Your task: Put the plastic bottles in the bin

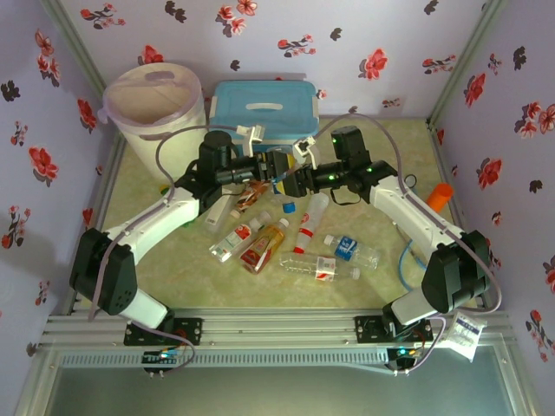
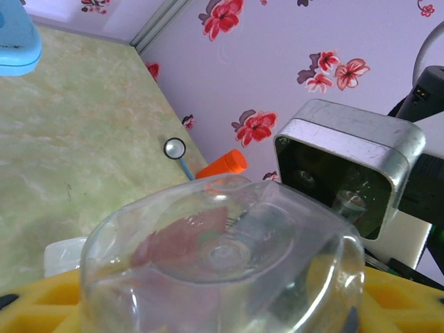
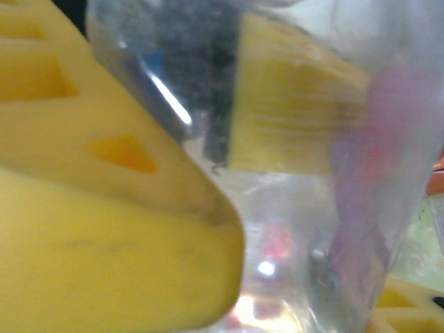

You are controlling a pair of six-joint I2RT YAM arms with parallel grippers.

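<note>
The left gripper (image 1: 270,167) and the right gripper (image 1: 295,180) meet nose to nose above the middle of the table (image 1: 173,290), with a clear bottle (image 2: 222,270) between them. In the left wrist view the bottle's round base sits wedged between the left arm's yellow fingers (image 2: 41,298), so that gripper seems clamped on it. In the right wrist view a yellow finger (image 3: 104,229) lies against the bottle's wall and another shows through the plastic, but the blur hides whether those jaws press or stand loose. The other bottles lie scattered on the table below the grippers, among them an amber one (image 1: 263,245) and a red-labelled clear one (image 1: 314,266). The bin (image 1: 139,139) stands in the far left corner beside a blue-lidded box (image 1: 264,108), well apart from the held bottle. An orange cup (image 1: 440,196) lies by the right wall
</note>
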